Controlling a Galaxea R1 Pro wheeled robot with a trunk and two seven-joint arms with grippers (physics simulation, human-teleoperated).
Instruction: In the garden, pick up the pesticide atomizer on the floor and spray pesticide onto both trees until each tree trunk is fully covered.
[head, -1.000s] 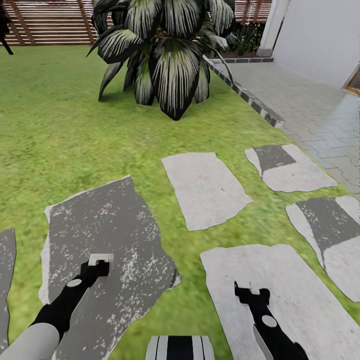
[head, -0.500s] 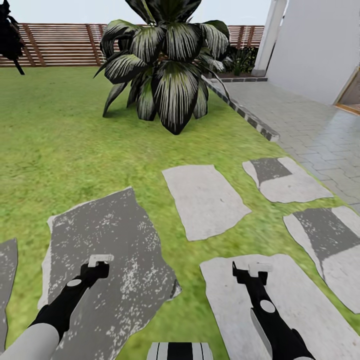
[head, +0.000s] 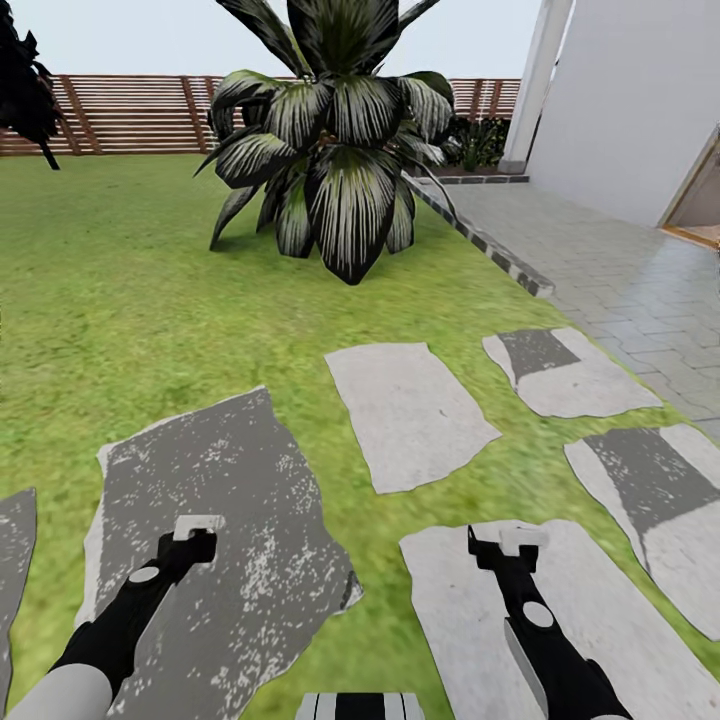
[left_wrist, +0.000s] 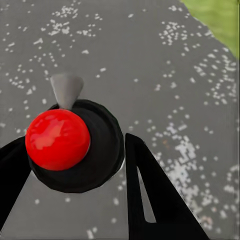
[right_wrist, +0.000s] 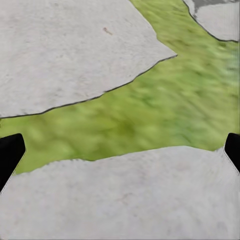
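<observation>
In the left wrist view, a dark round bottle with a red knob and a grey nozzle, the pesticide atomizer, sits between the black fingers of my left gripper, which is shut on it. In the head view my left gripper hovers low over a dark speckled stepping stone. My right gripper hangs over a pale stone. It stands open with nothing between its fingers, above grass. A dark tree is partly in view at the far left of the head view.
A short palm with striped fronds stands ahead on the lawn. A slatted wooden fence closes the back. A stone curb borders the paved patio and white wall on the right. Dark foliage shows at the far left.
The head camera has tilted up, so the whole picture slid down and the fence and sky came in. Both arms keep nearly the same pose; the right gripper sits slightly higher.
</observation>
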